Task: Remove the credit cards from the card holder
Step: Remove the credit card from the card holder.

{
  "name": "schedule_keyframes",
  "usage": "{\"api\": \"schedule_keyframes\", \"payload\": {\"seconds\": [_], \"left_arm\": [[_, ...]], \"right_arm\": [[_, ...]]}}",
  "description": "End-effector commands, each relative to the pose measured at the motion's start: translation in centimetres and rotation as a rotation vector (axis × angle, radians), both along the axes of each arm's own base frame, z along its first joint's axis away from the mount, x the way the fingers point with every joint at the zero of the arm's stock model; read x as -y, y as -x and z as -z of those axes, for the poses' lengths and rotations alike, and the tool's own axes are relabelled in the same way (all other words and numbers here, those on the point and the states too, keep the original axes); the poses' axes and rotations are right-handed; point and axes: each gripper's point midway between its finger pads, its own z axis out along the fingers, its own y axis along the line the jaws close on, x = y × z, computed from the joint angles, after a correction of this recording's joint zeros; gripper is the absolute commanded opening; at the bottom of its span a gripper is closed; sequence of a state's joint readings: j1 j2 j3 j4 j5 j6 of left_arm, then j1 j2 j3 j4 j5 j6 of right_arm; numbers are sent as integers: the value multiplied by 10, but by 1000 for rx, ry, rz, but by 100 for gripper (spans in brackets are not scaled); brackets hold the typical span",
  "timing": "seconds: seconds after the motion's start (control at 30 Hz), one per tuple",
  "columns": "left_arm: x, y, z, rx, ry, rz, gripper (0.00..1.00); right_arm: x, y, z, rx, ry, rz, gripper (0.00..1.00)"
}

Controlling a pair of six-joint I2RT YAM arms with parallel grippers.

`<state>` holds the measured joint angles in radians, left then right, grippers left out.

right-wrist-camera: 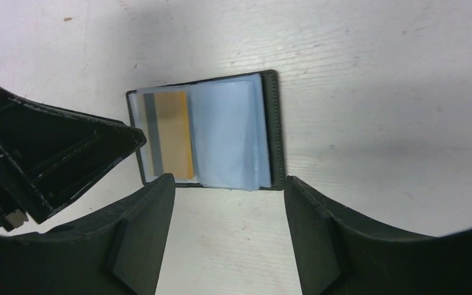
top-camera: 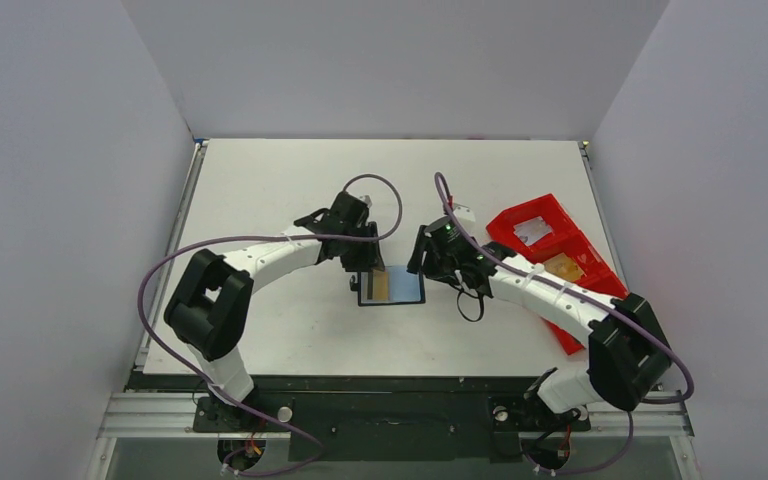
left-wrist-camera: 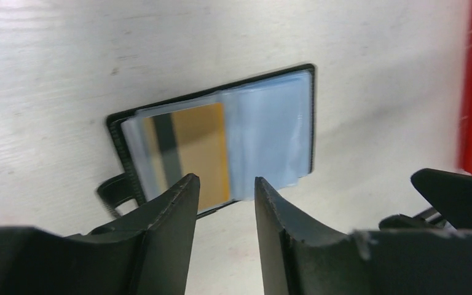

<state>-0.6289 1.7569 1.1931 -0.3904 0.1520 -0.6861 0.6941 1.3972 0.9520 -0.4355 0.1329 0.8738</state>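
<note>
**Card holder open between both grippers, jaws empty**

Your left gripper [left-wrist-camera: 224, 181] hangs just over the near edge of the card holder [left-wrist-camera: 221, 138]. Its jaws stand a narrow gap apart and hold nothing. The holder lies flat and open on the white table [top-camera: 290, 180], right ahead of those fingertips. A gold card [left-wrist-camera: 196, 153] with a dark stripe sits in the clear sleeve on the half nearest this gripper. In the wrist view one fingertip covers that card's near corner; you cannot tell if it touches. The small black closing tab [left-wrist-camera: 114, 190] sticks out of the holder's edge just beside that finger.

Your right gripper [right-wrist-camera: 227, 181] stands wide and empty, poised over the holder's other half. The holder's near edge shows between its two fingers.

The two grippers are close together across the holder, so side room between them is tight. Beyond the holder's far edge the table is bare. The red tray [top-camera: 520, 215] lies well off on the right gripper's outer side, apart from the holder.
</note>
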Motion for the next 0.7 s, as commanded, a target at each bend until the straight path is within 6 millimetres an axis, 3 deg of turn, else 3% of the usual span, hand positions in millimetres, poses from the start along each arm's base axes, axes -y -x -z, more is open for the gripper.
{"api": "schedule_keyframes", "payload": {"seconds": [0.0,0.2,0.67], "left_arm": [[-30,2,6,3,-67,-33,30],[-37,4,19,-21,-82,-33,20],[-39,7,37,-54,-106,-33,2]], "right_arm": [[-40,-9,-10,16,-96,-55,61],[-62,-8,2,-24,-149,-87,59],[-71,-6,11,-58,-171,-106,56]]}}
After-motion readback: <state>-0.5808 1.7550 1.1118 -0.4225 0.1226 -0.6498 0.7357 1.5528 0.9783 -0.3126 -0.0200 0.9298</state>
